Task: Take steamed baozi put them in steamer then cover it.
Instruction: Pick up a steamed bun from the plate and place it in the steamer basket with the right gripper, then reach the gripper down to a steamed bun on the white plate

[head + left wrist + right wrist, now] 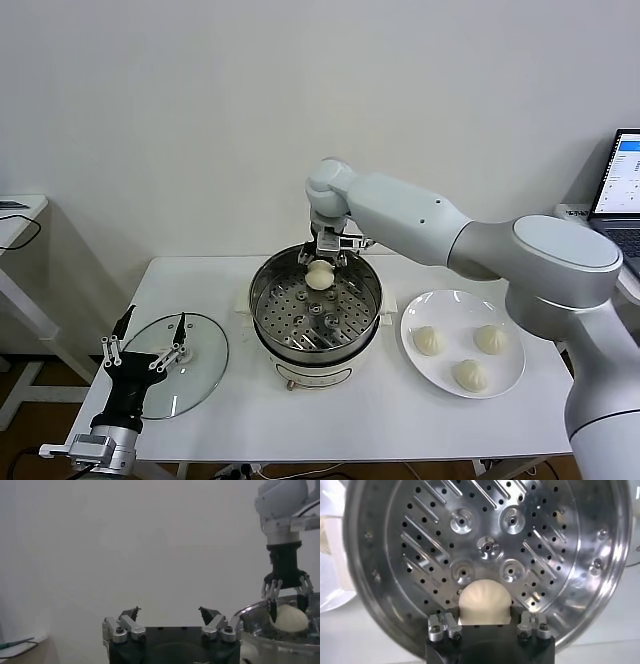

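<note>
The steamer (312, 352) stands mid-table, its perforated tray (420, 540) holding one baozi. My right gripper (320, 262) reaches down inside the pot's far side, opening around that steamed baozi (318, 276). In the right wrist view that baozi (485, 597) sits between the fingers, on the tray. The left wrist view shows the same right gripper (286, 605) flanking the baozi (290, 621). Three more baozi (470, 375) lie on a white plate (510, 388) to the right. The glass cover (200, 375) lies flat at the table's left. My left gripper (152, 320) hangs open above it, holding nothing.
A laptop (622, 190) stands at the far right edge. A small side table (15, 212) is off to the left. The white wall is close behind the table's back edge.
</note>
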Robot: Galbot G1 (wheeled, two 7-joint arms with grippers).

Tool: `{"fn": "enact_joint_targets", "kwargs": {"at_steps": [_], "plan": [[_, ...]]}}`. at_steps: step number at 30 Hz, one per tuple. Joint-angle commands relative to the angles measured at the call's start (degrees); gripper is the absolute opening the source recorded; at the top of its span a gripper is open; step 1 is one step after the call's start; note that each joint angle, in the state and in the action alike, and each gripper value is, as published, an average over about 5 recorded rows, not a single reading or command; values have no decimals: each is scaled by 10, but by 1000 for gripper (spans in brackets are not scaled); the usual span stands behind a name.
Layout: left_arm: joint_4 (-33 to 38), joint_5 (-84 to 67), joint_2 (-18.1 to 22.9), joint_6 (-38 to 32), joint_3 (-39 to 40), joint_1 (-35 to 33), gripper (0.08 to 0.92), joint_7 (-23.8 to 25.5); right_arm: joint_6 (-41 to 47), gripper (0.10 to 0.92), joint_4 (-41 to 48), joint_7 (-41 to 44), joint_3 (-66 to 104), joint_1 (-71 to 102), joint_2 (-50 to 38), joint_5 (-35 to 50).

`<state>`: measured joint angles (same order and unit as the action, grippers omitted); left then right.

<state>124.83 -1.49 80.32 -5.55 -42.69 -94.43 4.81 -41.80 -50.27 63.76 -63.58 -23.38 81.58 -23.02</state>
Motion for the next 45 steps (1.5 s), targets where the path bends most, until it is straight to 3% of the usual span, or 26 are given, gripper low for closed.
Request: {"fn": "enact_joint_targets", "kwargs": {"at_steps": [1,4,12,18,22,30,45], "plan": [[-1,0,0,0,-1,-1,823,0,-3,751,23,-7,3,14,12,-9],[-4,0,0,0,-3,-1,823,1,9,807,3,-6,3,7,0,18],[-13,0,-2,-1,-4,0,823,2,122,823,-139,32,-5,-103,-121,184],[-15,0,-2,-5,-3,-4,823,2,286,823,-248,76,-66,-197,-267,327],[-12,0,-4,-8,-4,-10,823,3,413,823,-285,87,-108,-197,-361,379],[-9,2,-7,-12,0,-16,823,5,553,823,-272,86,-98,-85,-447,366],[-7,8,-3,-14,11,-16,823,2,615,823,-199,28,18,98,-396,330]]}}
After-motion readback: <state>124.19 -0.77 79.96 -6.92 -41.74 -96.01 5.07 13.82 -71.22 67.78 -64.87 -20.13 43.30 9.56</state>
